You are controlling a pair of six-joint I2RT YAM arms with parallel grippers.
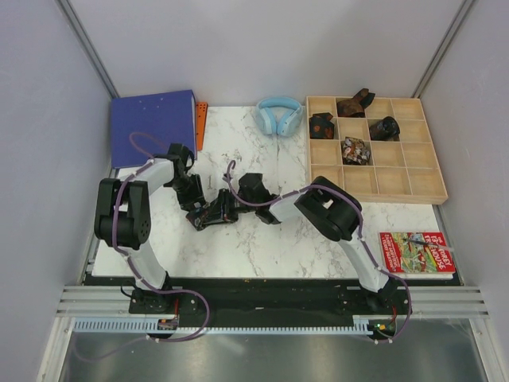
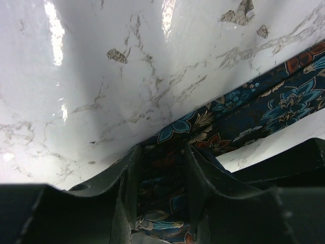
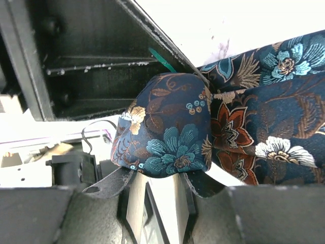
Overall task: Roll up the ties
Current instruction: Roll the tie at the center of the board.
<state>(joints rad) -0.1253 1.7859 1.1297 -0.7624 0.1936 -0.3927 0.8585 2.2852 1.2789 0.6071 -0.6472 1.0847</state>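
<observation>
Left pincer (image 2: pixel 161 150) open around the tie (image 2: pixel 264 104), right pincer (image 3: pixel 155 177) part open at its rolled end.
The flat strip lies on the marble table (image 2: pixel 101 76), while the roll sits just right of our left pincer; beyond our right pincer open marble runs to the compartment tray (image 1: pixel 374 199) of finished rolls (image 1: pixel 355 150).

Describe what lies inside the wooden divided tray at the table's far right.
Four rolled ties sit in separate cells of the tray; the other cells show bare wood. Whatever lies beneath each roll is covered.
</observation>
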